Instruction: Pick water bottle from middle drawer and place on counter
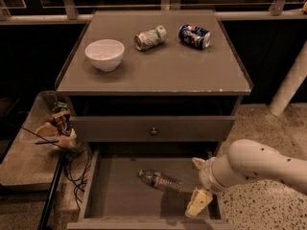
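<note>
2 pale fingers (199, 203) of my gripper (197, 183) are spread, just right of the small clear ribbed water bottle (160, 180). It lies flat in the grey-brown wooden middle drawer (117, 193).

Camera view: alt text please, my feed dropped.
The gripper hangs open in the middle drawer, close beside the water bottle lying on its floor. The counter above holds a white bowl, a green-white can and a blue can.

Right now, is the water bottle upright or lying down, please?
Lying down: the water bottle rests lengthwise on the middle drawer floor, with the open gripper beside it.
</note>
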You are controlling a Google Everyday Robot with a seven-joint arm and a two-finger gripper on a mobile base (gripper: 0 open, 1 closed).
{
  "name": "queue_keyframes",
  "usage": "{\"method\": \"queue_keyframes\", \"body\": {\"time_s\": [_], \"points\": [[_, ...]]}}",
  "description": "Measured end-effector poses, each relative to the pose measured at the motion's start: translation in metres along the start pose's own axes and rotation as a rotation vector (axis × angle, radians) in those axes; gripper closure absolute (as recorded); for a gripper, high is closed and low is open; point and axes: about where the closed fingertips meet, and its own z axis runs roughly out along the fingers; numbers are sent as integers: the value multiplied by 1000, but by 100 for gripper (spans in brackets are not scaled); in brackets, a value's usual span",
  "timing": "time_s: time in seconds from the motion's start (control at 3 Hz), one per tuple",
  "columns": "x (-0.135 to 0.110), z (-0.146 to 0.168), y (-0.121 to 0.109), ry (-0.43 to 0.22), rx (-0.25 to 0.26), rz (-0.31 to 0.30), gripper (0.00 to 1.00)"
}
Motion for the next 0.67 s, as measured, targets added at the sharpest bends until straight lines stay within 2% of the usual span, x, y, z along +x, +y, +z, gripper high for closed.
{"method": "queue_keyframes", "body": {"time_s": [0.33,0.67], "points": [[0,0,0,0,0,0,0],[4,16,1,-19,16,18,0]]}}
